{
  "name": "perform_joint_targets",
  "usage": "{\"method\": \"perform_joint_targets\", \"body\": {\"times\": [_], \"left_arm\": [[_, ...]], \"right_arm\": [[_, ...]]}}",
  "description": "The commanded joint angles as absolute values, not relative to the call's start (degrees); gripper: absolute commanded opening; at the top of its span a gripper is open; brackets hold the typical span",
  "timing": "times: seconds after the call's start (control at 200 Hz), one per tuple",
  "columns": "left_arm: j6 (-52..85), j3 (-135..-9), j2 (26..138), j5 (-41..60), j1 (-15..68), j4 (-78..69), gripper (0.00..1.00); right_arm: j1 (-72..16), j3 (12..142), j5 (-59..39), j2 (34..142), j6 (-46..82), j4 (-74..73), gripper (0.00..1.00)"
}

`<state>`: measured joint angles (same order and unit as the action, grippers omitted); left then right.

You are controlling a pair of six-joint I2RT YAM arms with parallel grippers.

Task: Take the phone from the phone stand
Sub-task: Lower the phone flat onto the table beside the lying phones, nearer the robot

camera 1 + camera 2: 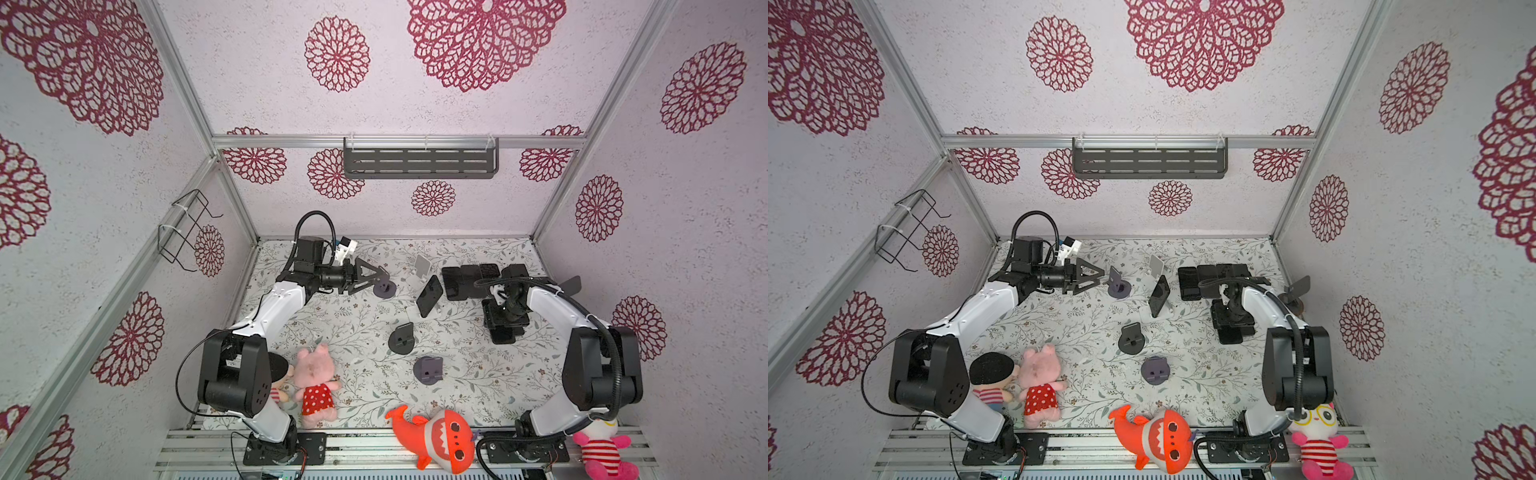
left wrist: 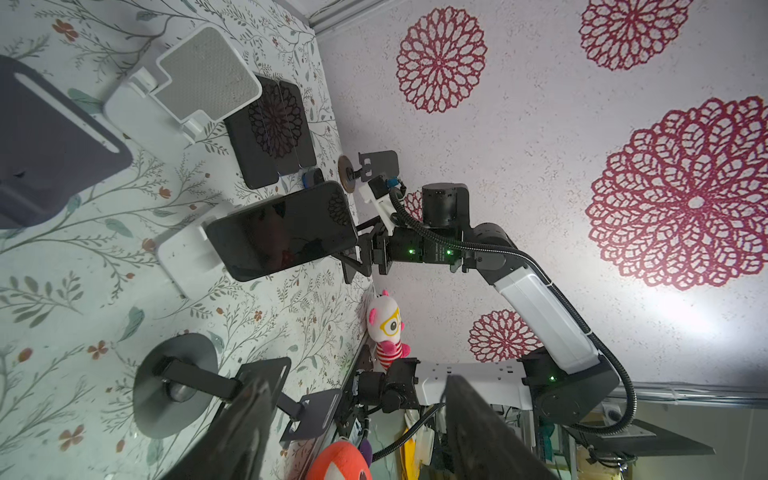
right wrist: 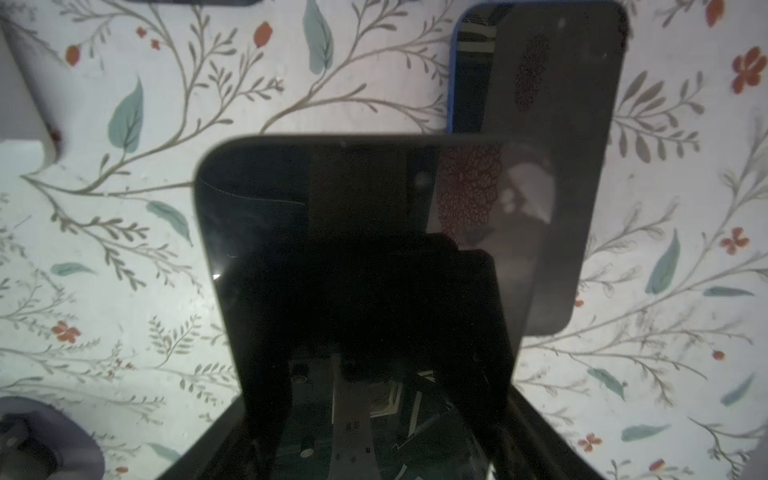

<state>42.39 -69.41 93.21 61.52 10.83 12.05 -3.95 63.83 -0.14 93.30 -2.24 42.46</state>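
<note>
left gripper (image 1: 380, 278) gapes empty near the phone (image 1: 429, 296) on its white stand (image 2: 187, 262); right gripper (image 1: 505, 330) clamps a second phone (image 3: 365, 232) over the counter (image 1: 332, 324).

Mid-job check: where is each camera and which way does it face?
Both top views: high at the front, looking down toward the back wall; left arm and right arm show whole.
Left wrist: low over the mat, facing the propped phone and right arm; left fingers show.
Right wrist: facing down at a dark phone over the mat; right fingers show blurred.
Shared: top and left wrist views both show the propped phone.
</note>
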Motion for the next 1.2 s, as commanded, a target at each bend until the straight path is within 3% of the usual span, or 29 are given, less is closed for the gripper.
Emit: {"method": "perform_joint_targets", "body": {"times": [0.0, 0.42, 1.196], "left_arm": [[40.59, -70.40, 92.70, 60.38, 10.28, 13.47, 0.69], [40.55, -70.40, 93.34, 60.87, 10.11, 13.29, 0.70], [43.74, -68.79, 93.69, 63.26, 9.32, 7.21, 0.70]], "right_arm": [[-3.87, 65.32, -2.42, 94.93, -3.86, 38.69, 0.33], [-3.89, 66.82, -2.97, 101.25, -0.90, 35.51, 0.41], [-4.04, 68.03, -2.30, 106.28, 0.41, 34.20, 0.74]]}}
